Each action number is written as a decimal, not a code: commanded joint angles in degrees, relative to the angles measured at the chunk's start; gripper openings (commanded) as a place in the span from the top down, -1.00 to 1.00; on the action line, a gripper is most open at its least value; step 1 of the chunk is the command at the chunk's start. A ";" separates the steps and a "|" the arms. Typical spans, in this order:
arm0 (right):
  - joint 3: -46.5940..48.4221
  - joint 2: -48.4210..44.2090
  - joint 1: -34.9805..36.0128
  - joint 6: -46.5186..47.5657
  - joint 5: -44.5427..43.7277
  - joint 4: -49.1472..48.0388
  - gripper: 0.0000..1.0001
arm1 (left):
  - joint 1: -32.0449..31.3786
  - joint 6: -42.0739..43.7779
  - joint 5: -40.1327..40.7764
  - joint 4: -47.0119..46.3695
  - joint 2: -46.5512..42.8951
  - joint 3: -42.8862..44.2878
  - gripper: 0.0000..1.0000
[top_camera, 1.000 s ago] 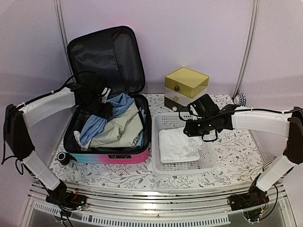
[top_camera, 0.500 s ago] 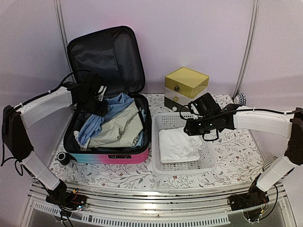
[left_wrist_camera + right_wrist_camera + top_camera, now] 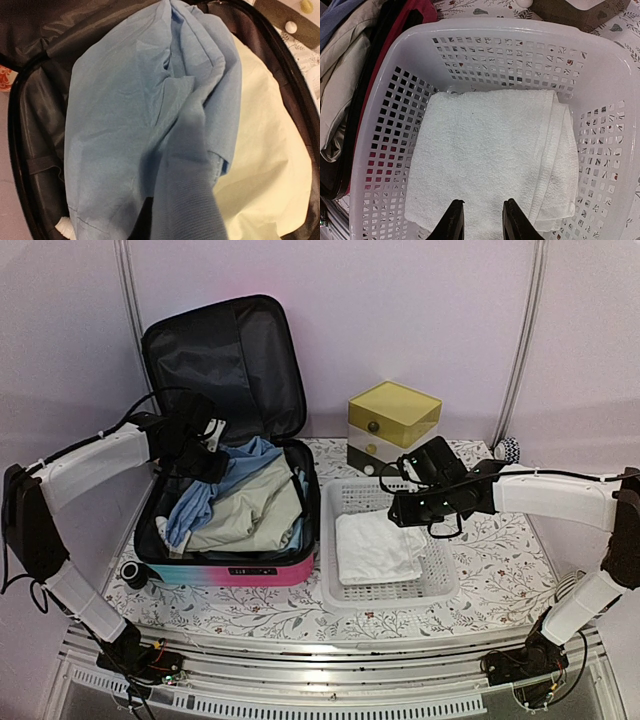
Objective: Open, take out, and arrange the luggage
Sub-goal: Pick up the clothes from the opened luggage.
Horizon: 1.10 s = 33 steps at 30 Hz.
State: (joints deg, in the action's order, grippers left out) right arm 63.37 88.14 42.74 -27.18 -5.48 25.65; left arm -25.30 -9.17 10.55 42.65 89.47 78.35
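The luggage (image 3: 232, 475) lies open on the table's left — lid upright, black-lined, turquoise-pink shell holding crumpled clothes.

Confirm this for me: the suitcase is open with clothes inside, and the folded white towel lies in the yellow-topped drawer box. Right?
No. The folded white towel lies in the white mesh basket, not the drawer box, as the right wrist view shows. The suitcase is open with clothes inside.

Noted white mesh basket (image 3: 390, 601) on flowered table cover (image 3: 500, 550), with folded white towel (image 3: 375, 545) lying flat inside. Noted yellow-topped drawer box (image 3: 393, 425) just behind basket, knobs facing front. Logged small dark-patterned object (image 3: 508, 450) far right.
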 commanded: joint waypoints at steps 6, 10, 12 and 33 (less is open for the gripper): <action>0.87 -2.42 0.29 -0.11 1.30 -1.04 0.41 | 0.31 2.80 -7.91 -1.09 -3.32 -0.12 1.00; 1.25 -3.54 0.29 -0.96 4.74 -2.70 0.35 | -1.45 3.44 -10.08 -1.19 -4.92 0.49 1.00; 1.57 -4.11 0.28 -1.64 6.90 -3.97 0.30 | -2.44 3.55 -10.66 -0.86 -5.91 1.02 1.00; -0.09 -2.78 1.78 -22.75 20.04 -18.55 -0.98 | -19.92 -1.05 -16.09 -8.66 -12.34 -9.31 1.00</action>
State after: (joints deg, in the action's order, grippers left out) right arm 63.37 84.77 43.59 -42.54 14.09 10.59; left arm -41.76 -8.73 -3.20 38.79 79.07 70.91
